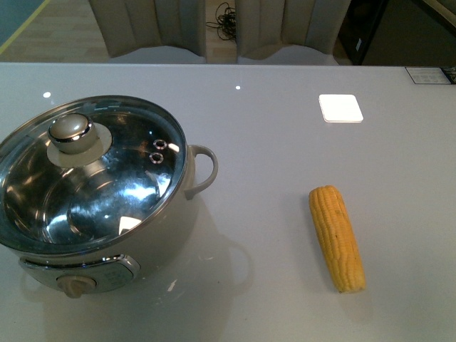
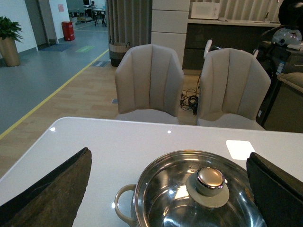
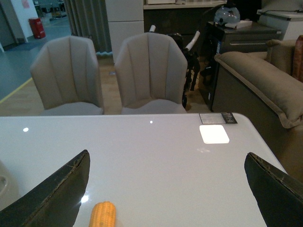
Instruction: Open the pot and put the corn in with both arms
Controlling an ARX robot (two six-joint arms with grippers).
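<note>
At the opening step, not yet begun: finds lid (image 1: 107,192) seated on pot (image 1: 174,228) and corn (image 1: 336,237) loose on table (image 1: 271,142). Holds left gripper (image 2: 168,153) spread wide and empty above pot, with knob (image 2: 209,178) below and ahead, nearer one finger. Holds right gripper (image 3: 166,154) spread wide and empty too, with corn below and just ahead, nearer one finger. Calls next, probably, for lowering left onto knob, centring, closing, lifting clear; then taking corn across its width. Counts one pot, one lid, one knob, one corn, two grippers, two chairs (image 2: 149,80).
</note>
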